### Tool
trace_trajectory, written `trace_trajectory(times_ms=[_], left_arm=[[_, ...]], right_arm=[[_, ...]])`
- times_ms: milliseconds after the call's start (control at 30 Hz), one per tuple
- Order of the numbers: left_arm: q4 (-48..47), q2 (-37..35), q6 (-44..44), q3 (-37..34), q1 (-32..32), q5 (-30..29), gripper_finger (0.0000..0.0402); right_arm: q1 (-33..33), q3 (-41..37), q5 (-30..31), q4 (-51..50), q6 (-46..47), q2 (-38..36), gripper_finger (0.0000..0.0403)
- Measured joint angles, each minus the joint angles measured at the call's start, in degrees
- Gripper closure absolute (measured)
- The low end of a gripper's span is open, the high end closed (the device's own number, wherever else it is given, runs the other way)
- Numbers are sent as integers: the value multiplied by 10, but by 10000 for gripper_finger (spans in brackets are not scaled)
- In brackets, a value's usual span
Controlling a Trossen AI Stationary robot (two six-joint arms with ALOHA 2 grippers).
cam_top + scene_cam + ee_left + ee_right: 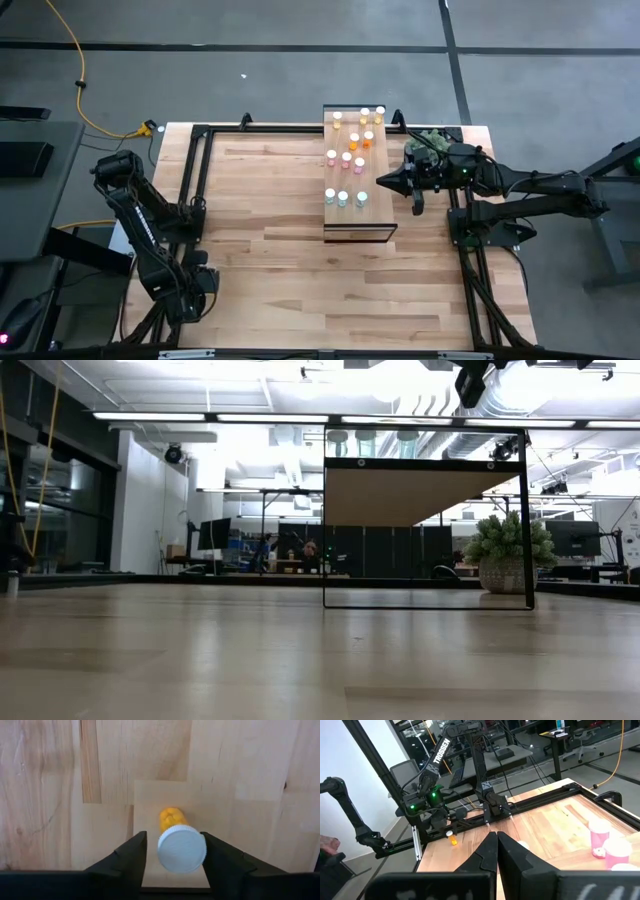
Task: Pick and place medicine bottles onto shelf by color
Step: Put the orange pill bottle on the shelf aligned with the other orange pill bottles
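The left gripper (172,857) is far from the shelf (358,215), at the table's near-left corner, its fingers closing on an orange bottle (179,842). The bottle looks light, stiff and smooth, so the body under the white cap gives the best hold. The right gripper (497,845), fingers together and empty, hovers just beside the shelf.

A yellow cable (88,95) is laid across the grey floor (300,70) beyond the table (270,250). A potted plant (505,552) is seen in the low view.
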Motion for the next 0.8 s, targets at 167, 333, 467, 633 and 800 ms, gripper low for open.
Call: trace_trajectory(times_ms=[167, 333, 467, 633, 800], left_arm=[[0, 0, -2, 0, 0, 0, 265], [0, -3, -15, 0, 0, 0, 286], [-7, -18, -15, 6, 6, 2, 291], [-87, -69, 8, 46, 45, 5, 291], [-188, -141, 98, 121, 148, 4, 292]], right_arm=[[0, 0, 0, 0, 0, 0, 403], [0, 0, 0, 0, 0, 0, 403], [0, 0, 0, 0, 0, 0, 403], [0, 0, 0, 0, 0, 0, 403], [0, 0, 0, 0, -4, 0, 403]])
